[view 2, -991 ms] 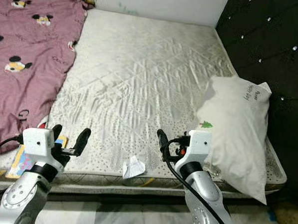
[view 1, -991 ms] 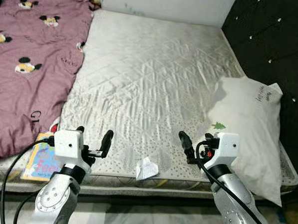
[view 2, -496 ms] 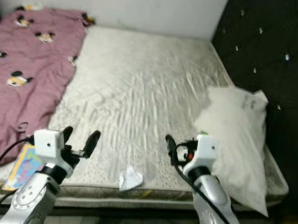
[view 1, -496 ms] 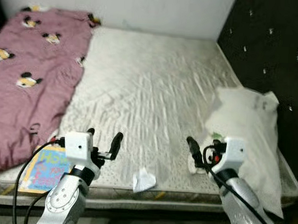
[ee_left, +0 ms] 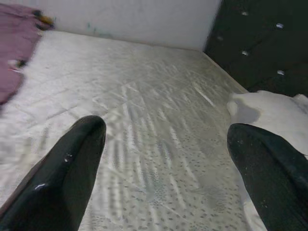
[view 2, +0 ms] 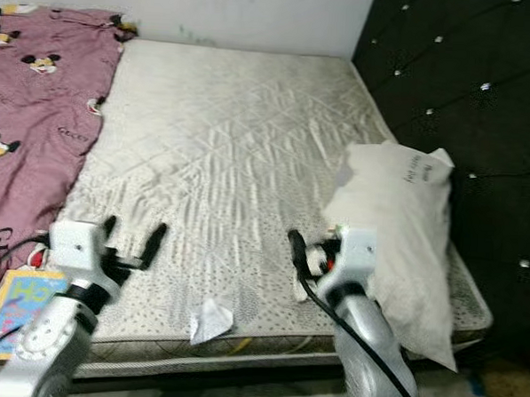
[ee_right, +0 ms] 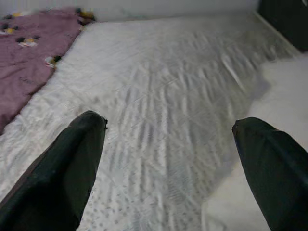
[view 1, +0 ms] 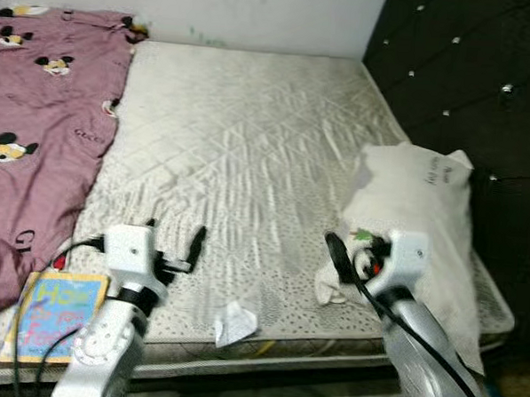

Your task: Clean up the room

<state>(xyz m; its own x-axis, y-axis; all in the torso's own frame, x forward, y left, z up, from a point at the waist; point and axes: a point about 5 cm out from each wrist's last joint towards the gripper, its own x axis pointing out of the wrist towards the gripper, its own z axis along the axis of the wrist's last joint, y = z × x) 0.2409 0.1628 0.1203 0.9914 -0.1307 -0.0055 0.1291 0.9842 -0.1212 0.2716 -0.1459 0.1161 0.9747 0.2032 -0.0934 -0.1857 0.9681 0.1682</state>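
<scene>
A crumpled white paper (view 1: 234, 322) lies near the front edge of the bare mattress (view 1: 250, 144). A colourful book (view 1: 41, 316) rests on the front left corner, beside a purple cartoon-mouse blanket (view 1: 33, 124). A white pillow (view 1: 420, 215) lies on the right side against the black headboard, with a small white wad (view 1: 330, 289) at its front corner. My left gripper (view 1: 174, 238) hovers open over the mattress, left of the paper. My right gripper (view 1: 353, 256) is open beside the pillow, just above the wad. In both wrist views the fingers (ee_left: 67, 178) (ee_right: 62, 173) stand wide apart with nothing between them.
A black tufted headboard (view 1: 458, 75) runs along the right side. A white wall (view 1: 213, 9) closes the far end of the bed. The middle of the mattress is bare fabric. Pale floor shows below the bed's front edge (view 1: 265, 363).
The whole picture has shifted as the camera moved, so the bed and pillow sit further left. Both grippers hold the same open pose in front of me.
</scene>
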